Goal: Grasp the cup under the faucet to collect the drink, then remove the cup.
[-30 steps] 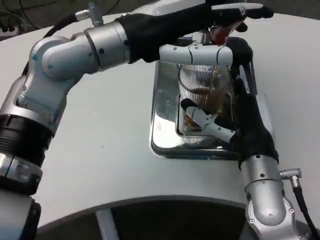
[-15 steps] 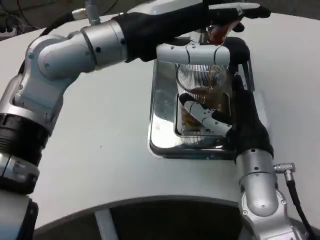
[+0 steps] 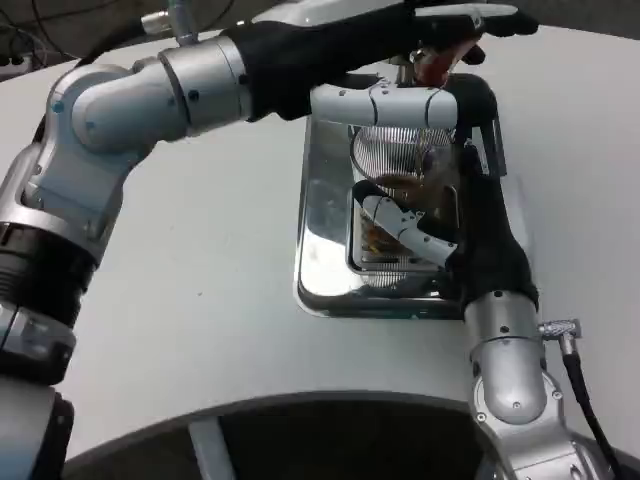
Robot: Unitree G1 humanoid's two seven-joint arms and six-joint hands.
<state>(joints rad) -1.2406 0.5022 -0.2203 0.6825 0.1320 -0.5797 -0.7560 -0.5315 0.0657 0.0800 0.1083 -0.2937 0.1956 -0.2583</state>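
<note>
Reaching in from the lower right, the right hand [image 3: 425, 225] wraps its fingers around one clear cup [image 3: 405, 185] that stands on the metal drip tray [image 3: 325, 250]. Ribbed glass and reflections make the cup's outline hard to trace, and its far side is hidden behind that hand's black wrist. Brown drink shows inside the cup, just beyond the white fingers.

Above the right hand, the left hand [image 3: 455, 30] lies stretched over the top of the dispenser, pressing on a reddish faucet lever [image 3: 435, 62]; most of the lever is covered by the hand, so its shape cannot be made out. Whether the left fingers close around it or only rest flat on it cannot be told. A white robot finger [image 3: 385, 103] crosses directly above the cup's mouth, between the two hands.

One tray sits on the white tabletop [image 3: 200, 300], directly under the right hand. The left forearm [image 3: 180, 90] spans the picture from the left edge; its shoulder end is cut off. The right forearm [image 3: 510, 360] leaves the bottom edge, with one cable [image 3: 585, 395] beside it.
</note>
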